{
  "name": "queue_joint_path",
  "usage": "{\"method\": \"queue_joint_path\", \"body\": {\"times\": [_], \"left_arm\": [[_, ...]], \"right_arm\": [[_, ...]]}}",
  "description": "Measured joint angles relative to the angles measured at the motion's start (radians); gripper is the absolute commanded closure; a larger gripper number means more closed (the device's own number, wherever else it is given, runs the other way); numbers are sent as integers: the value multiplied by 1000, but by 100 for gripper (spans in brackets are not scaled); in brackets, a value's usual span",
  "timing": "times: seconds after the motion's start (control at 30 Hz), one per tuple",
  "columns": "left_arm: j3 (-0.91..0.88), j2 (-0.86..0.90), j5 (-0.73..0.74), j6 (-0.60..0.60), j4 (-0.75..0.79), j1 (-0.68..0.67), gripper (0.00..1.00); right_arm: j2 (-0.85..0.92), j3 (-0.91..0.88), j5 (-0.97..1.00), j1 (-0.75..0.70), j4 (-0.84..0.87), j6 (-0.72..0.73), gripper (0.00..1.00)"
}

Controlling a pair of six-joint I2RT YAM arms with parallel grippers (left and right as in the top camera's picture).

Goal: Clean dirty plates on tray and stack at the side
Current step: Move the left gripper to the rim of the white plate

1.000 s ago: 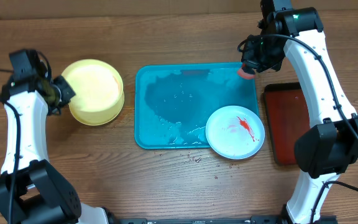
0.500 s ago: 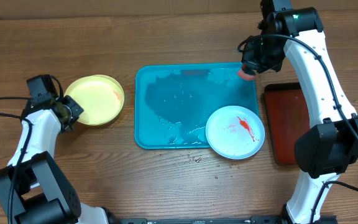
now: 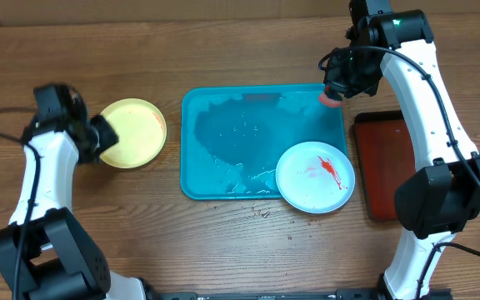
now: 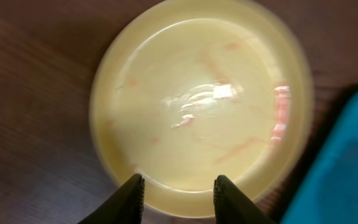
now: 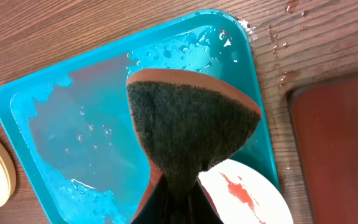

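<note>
Yellow-green plate (image 3: 132, 132) sits off tray (image 3: 223, 125) at frame left w/ faint pink streaks, left gripper (image 4: 179, 186) fingers apart at its rim; white plate (image 3: 315, 176), sauce-smeared, overhangs tray's lower-right corner, right gripper (image 3: 333, 90) clamped on sponge (image 5: 191, 118), so approx. one plate left to wipe & stack.

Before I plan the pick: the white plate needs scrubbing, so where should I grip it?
Probably pinch the rim of the white plate that overhangs the tray, from the near right: it is shallow, and only that edge sticks out.
</note>
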Motion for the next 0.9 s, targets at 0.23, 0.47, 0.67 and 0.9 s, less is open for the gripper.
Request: {"method": "queue_joint_path", "body": {"times": [0.23,0.47,0.67,0.9], "left_arm": [[133,-18,126,47,-53,-234,53],[133,26,217,-40,-5,-529,53],[133,150,239,-178,48,-714,55],[132,285,270,-285,105,-793,51]], "right_arm": [[0,0,1,0,0,0,96],[0,0,0,0,-1,0,96],[0,0,0,0,0,0,96],[0,0,1,0,-1,0,96]]}}
